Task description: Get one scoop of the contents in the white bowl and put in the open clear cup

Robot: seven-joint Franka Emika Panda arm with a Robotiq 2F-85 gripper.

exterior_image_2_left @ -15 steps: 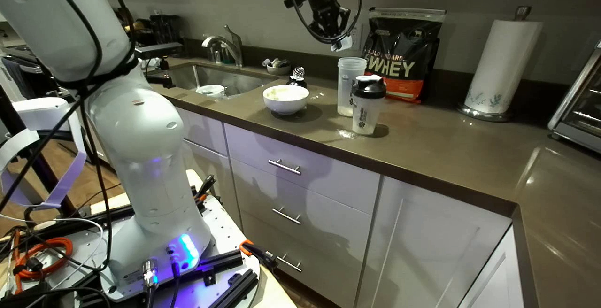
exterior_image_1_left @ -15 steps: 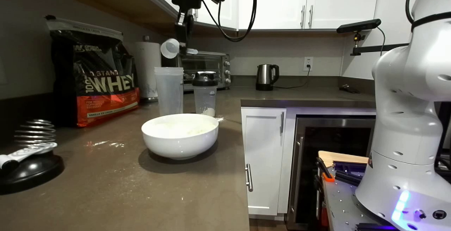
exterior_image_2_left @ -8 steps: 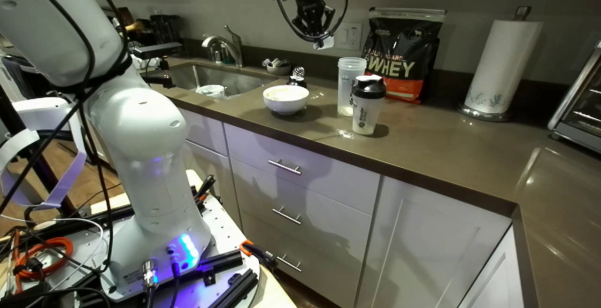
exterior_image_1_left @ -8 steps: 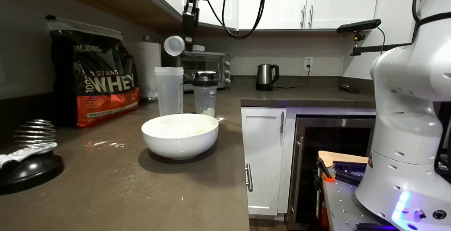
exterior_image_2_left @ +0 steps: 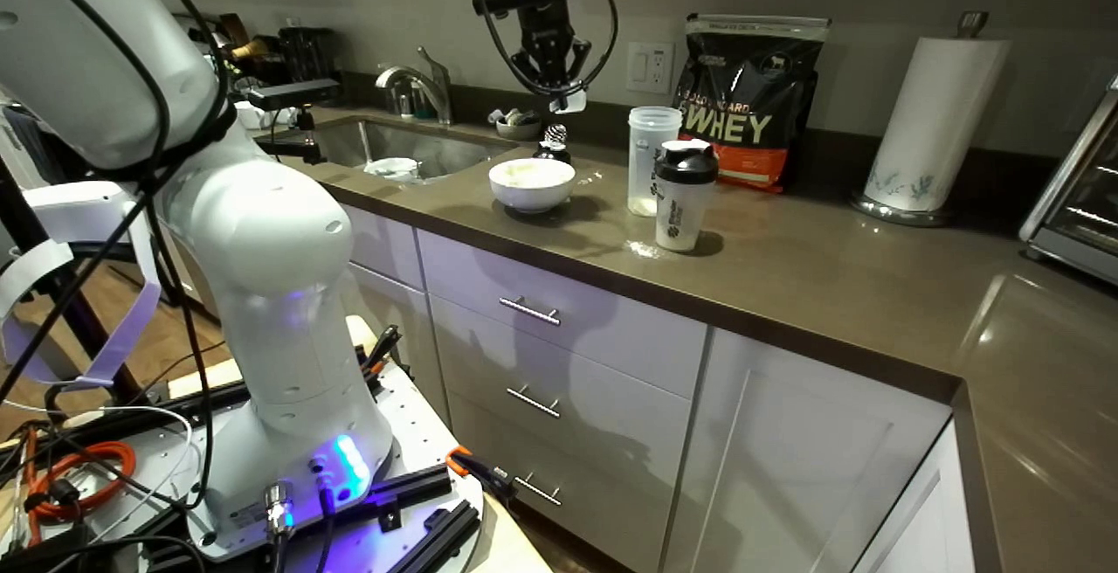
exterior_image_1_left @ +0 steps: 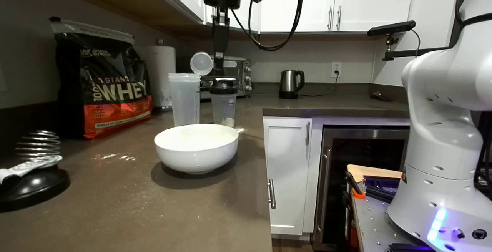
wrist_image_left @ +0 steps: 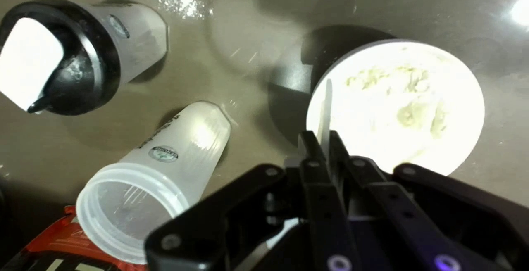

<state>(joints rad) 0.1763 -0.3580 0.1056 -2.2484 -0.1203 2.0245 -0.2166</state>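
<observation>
My tool (wrist_image_left: pixel 322 139) is pinched narrow on the scoop (exterior_image_1_left: pixel 201 63), gripping its handle (wrist_image_left: pixel 326 114) and holding it in the air, in the upper middle of both exterior views. Whether it is filled, I cannot tell. In the wrist view the pale handle sticks up in front of the left part of the white bowl (exterior_image_1_left: pixel 196 161), which sits at the right of that frame with lumpy white powder (wrist_image_left: pixel 396 114) inside. The open clear cup (wrist_image_left: pixel 177 155) stands on the tabletop (exterior_image_1_left: pixel 153 213) at lower left there, apart from the scoop, and a black-lidded shaker (wrist_image_left: pixel 84 58) is at upper left. In an exterior view a black and orange whey bag (exterior_image_1_left: pixel 111 83) stands at the left.
</observation>
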